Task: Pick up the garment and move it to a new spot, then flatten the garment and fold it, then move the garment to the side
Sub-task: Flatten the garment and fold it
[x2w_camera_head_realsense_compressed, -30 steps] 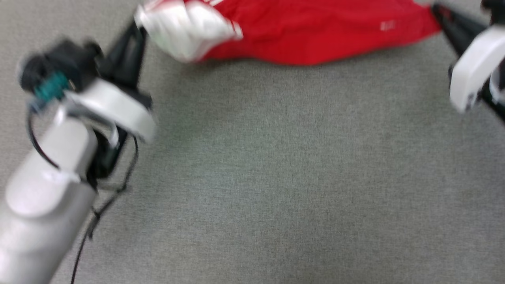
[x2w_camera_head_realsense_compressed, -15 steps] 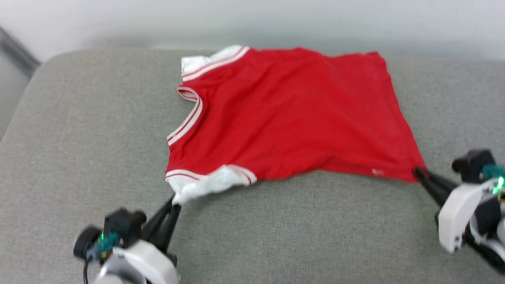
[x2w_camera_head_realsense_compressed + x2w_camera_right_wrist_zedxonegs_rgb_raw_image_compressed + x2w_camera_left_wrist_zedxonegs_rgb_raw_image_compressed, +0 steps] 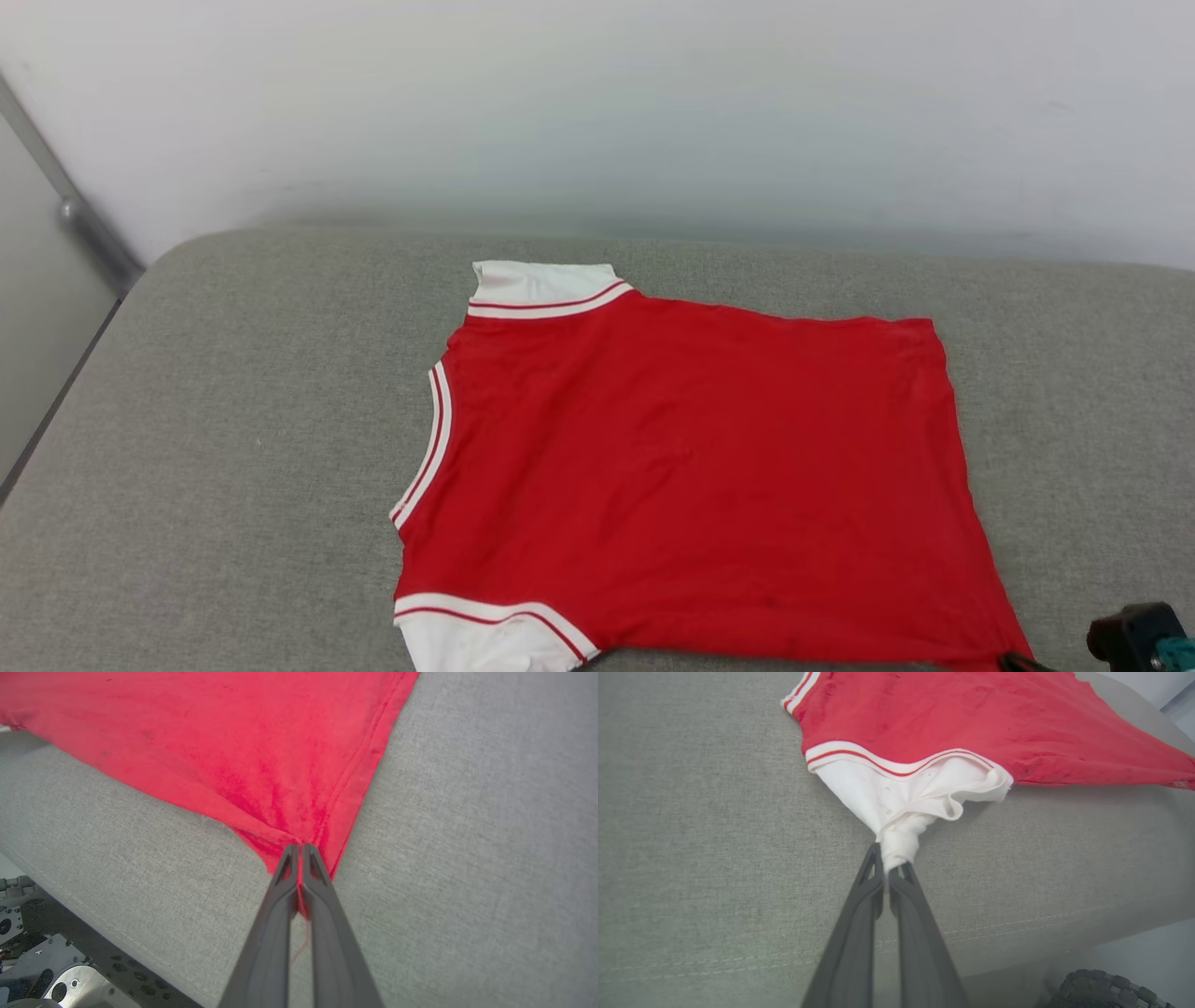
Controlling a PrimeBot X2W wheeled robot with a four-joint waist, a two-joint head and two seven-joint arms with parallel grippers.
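Note:
The garment (image 3: pixel 691 467), a red T-shirt with white striped sleeves, lies spread nearly flat on the grey cushion (image 3: pixel 233 448), collar toward the left. In the left wrist view my left gripper (image 3: pixel 890 868) is shut on the bunched tip of the near white sleeve (image 3: pixel 915 798), pulling it taut. In the right wrist view my right gripper (image 3: pixel 299 849) is shut on the red hem corner (image 3: pixel 299 812) of the garment, where creases fan out from the grip. In the head view its dark tip (image 3: pixel 1019 663) meets that corner at the bottom right.
A white wall (image 3: pixel 597 112) rises behind the cushion, with a grey post (image 3: pixel 89 233) at the left. The cushion's seamed front edge (image 3: pixel 1017 924) runs close behind both grippers. My base (image 3: pixel 46 970) sits below that edge, and a dark woven object (image 3: pixel 1101 991) lies off the cushion.
The head camera has tilted up, so the arms have mostly dropped out of its picture. The garment has gone from bunched and lifted to spread flat. Both grips have held.

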